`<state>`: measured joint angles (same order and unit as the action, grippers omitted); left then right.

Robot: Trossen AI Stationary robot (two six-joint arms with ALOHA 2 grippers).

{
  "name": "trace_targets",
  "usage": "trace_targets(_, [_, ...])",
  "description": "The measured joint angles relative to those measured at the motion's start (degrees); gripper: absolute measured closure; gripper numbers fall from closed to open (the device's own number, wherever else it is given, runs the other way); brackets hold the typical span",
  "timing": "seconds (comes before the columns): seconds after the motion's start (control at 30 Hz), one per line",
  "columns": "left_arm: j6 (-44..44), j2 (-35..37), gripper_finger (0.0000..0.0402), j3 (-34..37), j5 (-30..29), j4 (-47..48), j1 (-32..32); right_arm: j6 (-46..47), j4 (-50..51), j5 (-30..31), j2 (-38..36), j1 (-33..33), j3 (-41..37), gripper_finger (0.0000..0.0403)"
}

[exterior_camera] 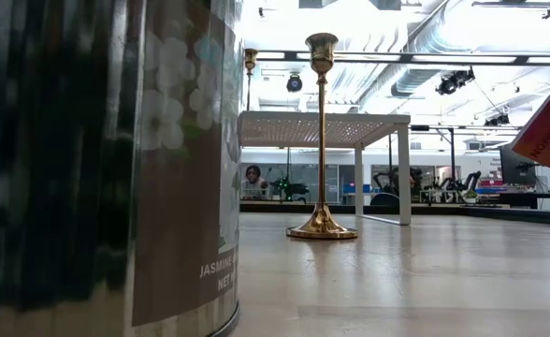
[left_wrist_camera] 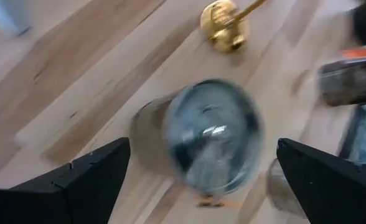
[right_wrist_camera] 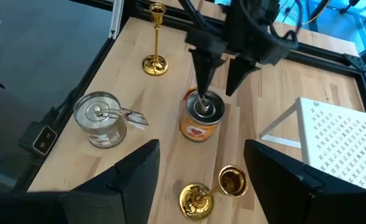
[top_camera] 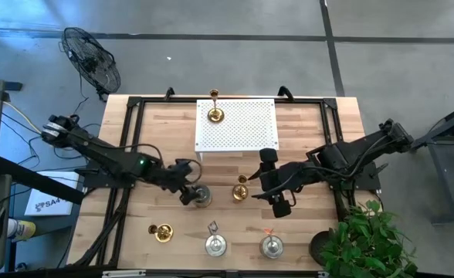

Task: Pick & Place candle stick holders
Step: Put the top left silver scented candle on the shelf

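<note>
A silvery round holder with an orange label (right_wrist_camera: 201, 118) stands on the table left of centre (top_camera: 201, 195). My left gripper (right_wrist_camera: 219, 87) hangs open just above it, one finger on either side of its top (left_wrist_camera: 211, 134); I cannot tell whether a finger touches it. A gold holder (top_camera: 240, 191) stands beside it. My right gripper (top_camera: 262, 185) waits raised and open over that gold holder (right_wrist_camera: 198, 199). Another gold holder (top_camera: 215, 114) stands on the white rack (top_camera: 246, 127). A third (top_camera: 163, 232) and two silvery ones (top_camera: 215, 245) (top_camera: 271, 245) stand near the front edge.
The low view is half filled by a silvery holder's wall (exterior_camera: 107, 159); behind it stand a gold holder (exterior_camera: 322, 140) and the rack (exterior_camera: 350, 126). A potted plant (top_camera: 366, 239) sits at the near right corner. A fan (top_camera: 92, 58) stands beyond the far left corner.
</note>
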<state>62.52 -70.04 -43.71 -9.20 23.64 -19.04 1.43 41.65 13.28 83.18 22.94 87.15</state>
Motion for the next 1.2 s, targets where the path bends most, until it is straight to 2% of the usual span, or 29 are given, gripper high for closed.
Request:
trace_targets(0.1, [0.6, 0.0, 0.0002, -4.5, 2.9, 7.3, 1.2, 0.0, 0.0, 0.0, 0.0, 0.0, 0.0, 0.0174])
trace_targets(0.33, [-2.7, -0.5, 0.0002, -16.9, 0.8, 19.1, 0.8, 0.0, 0.0, 0.0, 0.0, 0.0, 0.0, 0.0174])
trace_targets(0.43, [-4.4, -3.0, 0.0002, -20.9, -0.7, 23.6, 0.5, 0.0, 0.0, 0.0, 0.0, 0.0, 0.0, 0.0174])
trace_targets(0.57, [-5.8, -8.2, 0.0002, -25.3, 0.3, 28.9, 0.7, 0.0, 0.1, -0.2, 0.0, 0.0, 0.0, 0.0174])
trace_targets(0.87, [-11.2, -17.7, 0.0002, -28.7, 5.8, 30.6, 0.6, 0.1, 0.5, -0.2, 0.0, 0.5, 0.0, 0.0174])
trace_targets(1.2, [-13.9, -19.0, 0.0002, -28.8, 6.0, 29.1, 0.6, 0.7, 0.5, 0.0, 0.0, 1.2, 0.0, 0.0174])
